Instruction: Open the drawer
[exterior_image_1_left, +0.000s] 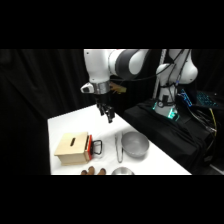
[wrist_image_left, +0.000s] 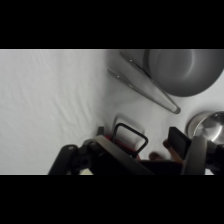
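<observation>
A small light-wood box (exterior_image_1_left: 71, 148) stands on the white table near its front left. Its drawer (exterior_image_1_left: 88, 148) has a red-orange front panel that sits flush with the box and faces right. A black loop handle (exterior_image_1_left: 97, 147) sticks out from the panel. My gripper (exterior_image_1_left: 106, 115) hangs in the air above and a little behind the handle, touching nothing. In the wrist view the handle (wrist_image_left: 130, 137) shows low in the middle. It lies between my two dark fingertips (wrist_image_left: 177, 142), which stand apart and open, with nothing held.
Metal tongs (exterior_image_1_left: 119, 147) lie just right of the handle, and a round metal bowl (exterior_image_1_left: 135, 145) sits beyond them. A second metal bowl (exterior_image_1_left: 122, 171) and brown objects (exterior_image_1_left: 93, 171) sit at the front edge. Black equipment stands at the table's right.
</observation>
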